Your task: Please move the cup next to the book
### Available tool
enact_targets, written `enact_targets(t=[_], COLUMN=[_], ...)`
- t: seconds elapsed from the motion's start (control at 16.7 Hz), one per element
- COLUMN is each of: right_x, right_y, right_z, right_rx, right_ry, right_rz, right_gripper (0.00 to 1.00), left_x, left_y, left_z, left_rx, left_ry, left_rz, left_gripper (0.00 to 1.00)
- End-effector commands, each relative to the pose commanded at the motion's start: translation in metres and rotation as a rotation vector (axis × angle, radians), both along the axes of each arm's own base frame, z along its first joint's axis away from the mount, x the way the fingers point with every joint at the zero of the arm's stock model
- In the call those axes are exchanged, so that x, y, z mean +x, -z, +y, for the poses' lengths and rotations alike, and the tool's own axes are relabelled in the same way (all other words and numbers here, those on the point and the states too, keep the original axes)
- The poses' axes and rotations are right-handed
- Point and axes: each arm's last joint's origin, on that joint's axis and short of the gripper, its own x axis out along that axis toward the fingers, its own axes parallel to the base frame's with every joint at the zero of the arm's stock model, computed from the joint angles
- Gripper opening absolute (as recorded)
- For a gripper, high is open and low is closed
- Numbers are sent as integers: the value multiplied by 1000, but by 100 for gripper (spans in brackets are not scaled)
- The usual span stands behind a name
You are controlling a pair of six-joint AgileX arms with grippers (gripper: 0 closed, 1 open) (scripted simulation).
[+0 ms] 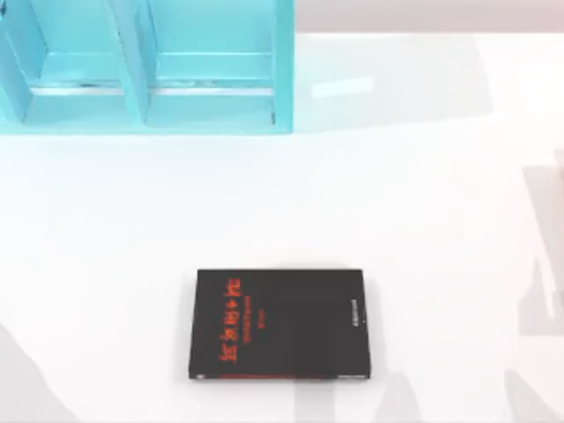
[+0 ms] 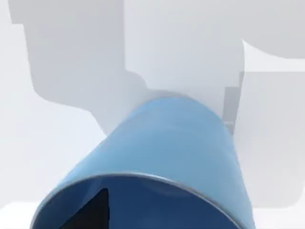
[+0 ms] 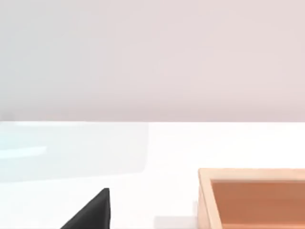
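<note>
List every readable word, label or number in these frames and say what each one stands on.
Red lettering down one side of the flat black rectangular book: too blurred to read.
Small pale print near the cover's opposite edge: too small to read.
Translucent blue round cup: no markings seen.

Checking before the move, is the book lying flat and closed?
Yes: the book lies flat and closed, cover up, on the table.

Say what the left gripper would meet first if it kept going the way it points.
Probably the cup: its blue wall and open mouth sit right before the left wrist camera, very near, with white table behind it. Depth is unclear.
</note>
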Motion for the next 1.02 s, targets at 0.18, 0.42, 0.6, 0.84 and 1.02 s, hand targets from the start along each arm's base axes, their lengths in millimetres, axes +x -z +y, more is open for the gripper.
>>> enact_targets(t=[0.18,0.42,0.6,0.84,1.02], right_x=[0,0,0,0,0], right_y=[0,0,0,0,0], right_z=[0,0,0,0,0], right_rx=[0,0,0,0,0], right_ry=[0,0,0,0,0], right_rz=[0,0,0,0,0], right_gripper=[100,100,100,100,100], left_x=[-2,-2,-2,-2,-2], left_y=[11,11,11,11,11], left_z=[-1,-1,-1,-1,-1], left_rx=[-4,-4,-4,-4,-4], left_ry=[0,0,0,0,0], left_rz=[5,5,5,5,5], left_gripper=[100,92,70,40,17])
